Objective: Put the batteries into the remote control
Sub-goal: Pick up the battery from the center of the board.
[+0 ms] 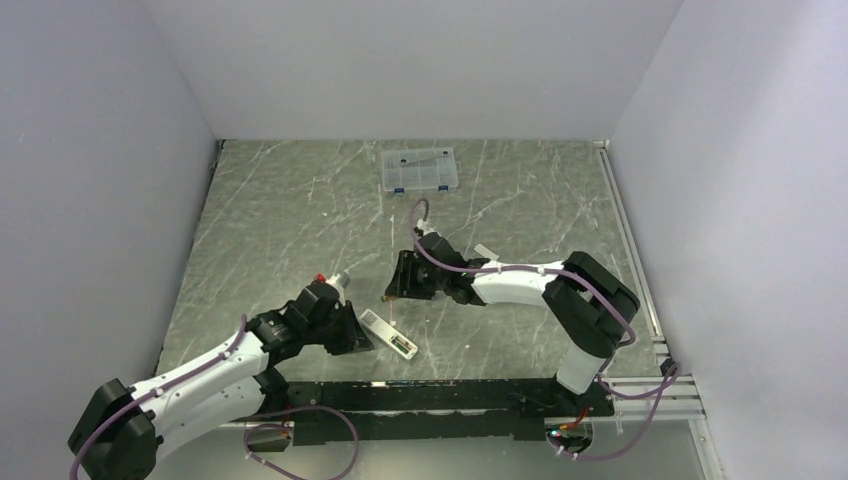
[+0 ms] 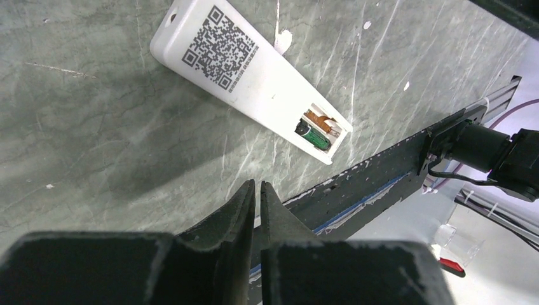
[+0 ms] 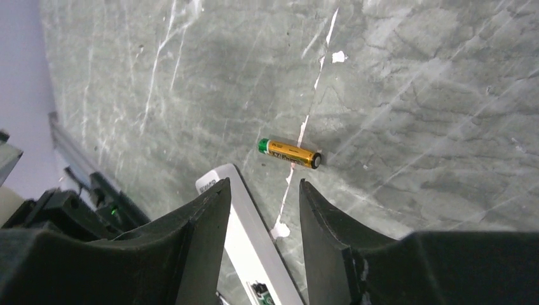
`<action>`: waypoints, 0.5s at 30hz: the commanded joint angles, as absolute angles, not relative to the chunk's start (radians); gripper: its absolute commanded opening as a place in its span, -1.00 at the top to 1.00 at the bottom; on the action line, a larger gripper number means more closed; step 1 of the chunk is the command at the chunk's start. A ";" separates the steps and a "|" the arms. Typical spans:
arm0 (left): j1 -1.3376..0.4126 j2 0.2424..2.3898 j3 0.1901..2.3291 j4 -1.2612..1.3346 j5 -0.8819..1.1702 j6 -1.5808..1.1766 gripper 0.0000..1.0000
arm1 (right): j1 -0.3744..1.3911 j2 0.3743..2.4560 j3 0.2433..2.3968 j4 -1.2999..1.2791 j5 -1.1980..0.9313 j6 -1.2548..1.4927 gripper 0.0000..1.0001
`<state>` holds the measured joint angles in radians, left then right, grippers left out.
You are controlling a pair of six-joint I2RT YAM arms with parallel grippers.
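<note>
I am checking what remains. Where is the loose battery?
In the right wrist view, the loose battery lies on the table just beyond the open right gripper, near one end of the remote control.

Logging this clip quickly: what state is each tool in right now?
Left tool: closed, empty.
Right tool: open, empty, near a loose battery.

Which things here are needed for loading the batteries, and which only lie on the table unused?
For the job:
remote control
battery in its compartment
loose battery

Lying about:
clear plastic box
small flat white piece
</note>
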<state>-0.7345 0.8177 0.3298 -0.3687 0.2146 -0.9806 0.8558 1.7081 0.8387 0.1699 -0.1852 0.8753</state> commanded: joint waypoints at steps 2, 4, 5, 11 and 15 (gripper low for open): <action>-0.739 0.814 0.349 -0.369 0.212 -0.945 0.73 | 0.961 1.703 0.983 -0.095 0.152 0.874 0.04; -0.738 0.815 0.352 -0.372 0.213 -0.936 0.73 | 0.984 1.717 1.017 -0.163 0.221 0.903 0.04; -0.737 0.815 0.353 -0.371 0.212 -0.932 0.73 | 0.993 1.726 1.035 -0.197 0.252 0.924 0.04; -0.737 0.813 0.353 -0.370 0.224 -0.920 0.73 | 1.036 1.794 1.136 -0.334 0.325 1.035 0.02; -0.737 0.808 0.351 -0.373 0.235 -0.915 0.74 | 1.040 1.816 1.152 -0.340 0.321 1.098 0.01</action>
